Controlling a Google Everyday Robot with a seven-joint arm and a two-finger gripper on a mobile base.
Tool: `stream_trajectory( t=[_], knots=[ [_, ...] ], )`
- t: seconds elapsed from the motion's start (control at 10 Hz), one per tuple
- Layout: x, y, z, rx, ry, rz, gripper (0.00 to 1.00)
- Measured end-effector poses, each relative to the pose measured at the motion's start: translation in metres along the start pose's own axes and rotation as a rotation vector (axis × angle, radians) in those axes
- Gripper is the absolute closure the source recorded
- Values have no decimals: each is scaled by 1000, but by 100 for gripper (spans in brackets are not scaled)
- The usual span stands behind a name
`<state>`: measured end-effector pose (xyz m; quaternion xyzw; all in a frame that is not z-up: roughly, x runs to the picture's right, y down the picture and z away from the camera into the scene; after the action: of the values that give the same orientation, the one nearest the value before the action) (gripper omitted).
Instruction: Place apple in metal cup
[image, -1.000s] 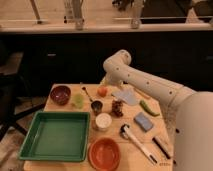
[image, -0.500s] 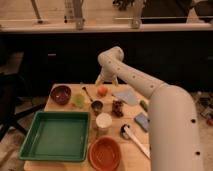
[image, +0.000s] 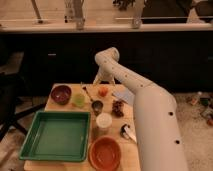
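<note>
Just above the apple (image: 103, 91), at its 12 o'clock, hangs the gripper (image: 101, 80); it is wide open. From the metal cup (image: 97, 105), the apple sits on the table (image: 75, 89) at 1 o'clock, the white cup (image: 104, 121) near 5 o'clock.

Arm (image: 150, 110): is swinging further in over the right side of the surface (image: 70, 107), its thick link now looming large in the foreground.
Gripper (image: 101, 80): is drifting slightly left, hanging just behind the apple (image: 103, 91).
Sponge (image: 122, 95): is fully hidden by the arm.
Brush (image: 127, 132): is showing only its head.
</note>
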<state>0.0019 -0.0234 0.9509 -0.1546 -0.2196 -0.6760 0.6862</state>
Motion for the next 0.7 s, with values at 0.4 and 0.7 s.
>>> stream_trajectory(
  t=[0.4,0.7],
  knots=[
    [-3,-5,27,-3,-46,-1,20],
    [-2,-13,39,9,-68,-4,20]
  ],
)
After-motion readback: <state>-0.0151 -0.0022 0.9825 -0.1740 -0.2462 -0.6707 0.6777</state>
